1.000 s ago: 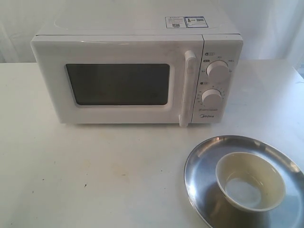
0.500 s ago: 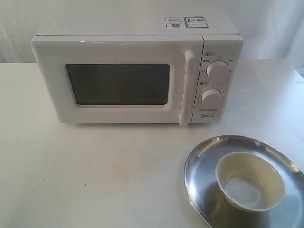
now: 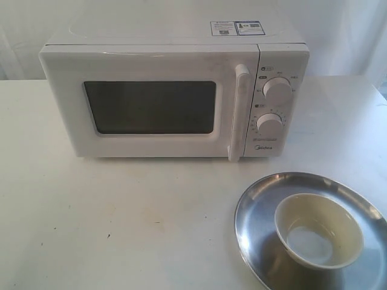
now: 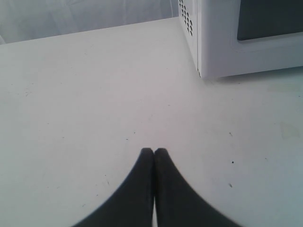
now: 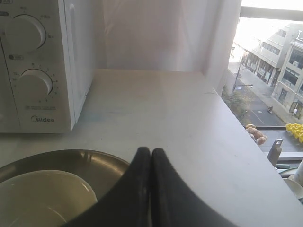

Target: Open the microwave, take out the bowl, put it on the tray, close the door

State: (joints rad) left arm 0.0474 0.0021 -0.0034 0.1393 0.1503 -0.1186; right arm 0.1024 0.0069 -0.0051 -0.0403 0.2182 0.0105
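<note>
The white microwave stands at the back of the table with its door shut and the bar handle upright beside the knobs. The cream bowl sits inside the silver tray at the front right. Neither arm shows in the exterior view. My left gripper is shut on nothing above bare table, with a microwave corner ahead. My right gripper is shut and empty over the tray rim, the bowl just beside it.
The white table runs wide in front of the microwave. In the right wrist view the table's edge falls away at a window onto a street. White curtain hangs behind the microwave.
</note>
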